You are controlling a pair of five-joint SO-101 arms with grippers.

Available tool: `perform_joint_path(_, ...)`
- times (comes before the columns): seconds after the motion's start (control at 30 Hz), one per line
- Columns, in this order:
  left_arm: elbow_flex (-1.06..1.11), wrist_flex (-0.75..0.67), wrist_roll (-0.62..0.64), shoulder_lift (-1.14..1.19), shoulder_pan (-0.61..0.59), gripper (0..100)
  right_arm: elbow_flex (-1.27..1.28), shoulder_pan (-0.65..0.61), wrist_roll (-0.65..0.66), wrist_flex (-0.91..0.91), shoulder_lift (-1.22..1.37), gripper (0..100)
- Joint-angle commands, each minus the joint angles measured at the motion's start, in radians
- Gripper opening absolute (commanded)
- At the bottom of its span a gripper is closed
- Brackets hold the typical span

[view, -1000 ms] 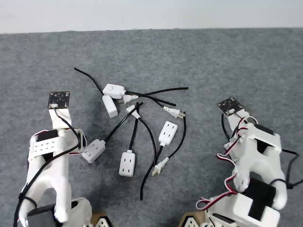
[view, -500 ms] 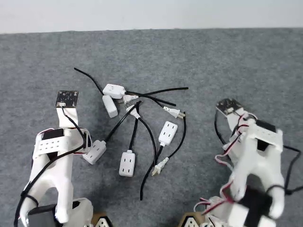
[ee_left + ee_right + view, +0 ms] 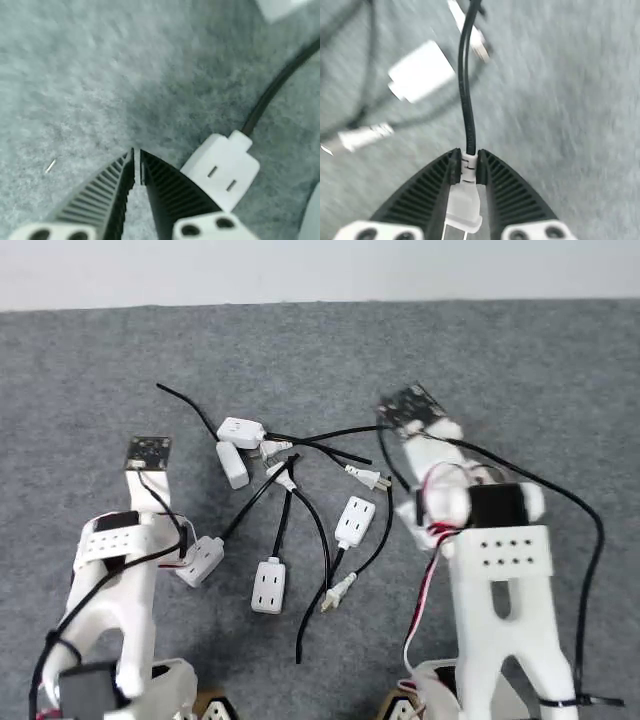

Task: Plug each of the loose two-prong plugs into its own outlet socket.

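Note:
Several white outlet sockets and two-prong plugs on short black cords lie tangled mid-table. My left arm [image 3: 120, 560] stands beside one socket [image 3: 200, 558]. My left gripper [image 3: 136, 152] is shut and empty, its tips just above the mat next to that socket [image 3: 222, 170], whose two slots face up. My right arm [image 3: 490, 560] stretches over the right edge of the tangle, near a loose plug [image 3: 368, 478]. My right gripper [image 3: 467, 151] is shut on a white plug [image 3: 464, 200], whose black cord [image 3: 466, 90] runs straight ahead. Its prongs point back toward the wrist.
More sockets [image 3: 268, 586] [image 3: 355, 520] [image 3: 240, 430] and another loose plug [image 3: 338, 592] lie between the arms. Ahead of the right gripper are a white socket [image 3: 420, 70] and a plug [image 3: 362, 137]. Grey mat [image 3: 520, 360] spreads on all sides.
My right arm has swung from the right side in toward the middle, reaching the cords' right edge. The left arm crept slightly rightward. The cords on the mat have not shifted.

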Motion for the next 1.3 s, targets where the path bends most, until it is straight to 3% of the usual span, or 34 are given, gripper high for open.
perform_joint_path(0.0,-0.156,0.091,-0.097,0.138,0.002,1,-0.115,-0.153,-0.106,0.008,-0.038,0.9)
perform_joint_path(0.17,-0.222,0.186,-0.249,0.218,0.048,1,-0.183,-0.34,-0.199,-0.001,-0.038,0.9)
perform_joint_path(0.37,-0.185,0.213,-0.396,0.195,0.104,1,-0.189,-0.503,-0.207,0.007,-0.03,0.9)
perform_joint_path(0.53,-0.119,0.176,-0.425,0.132,0.143,1,-0.13,-0.591,-0.207,-0.013,-0.028,0.9)
perform_joint_path(0.9,0.067,0.095,-0.486,-0.075,0.187,1,0.114,-0.598,-0.252,-0.343,-0.025,0.9)
perform_joint_path(1.27,0.278,0.077,-0.577,-0.385,0.255,1,0.127,-0.599,-0.258,-0.417,0.094,0.9)
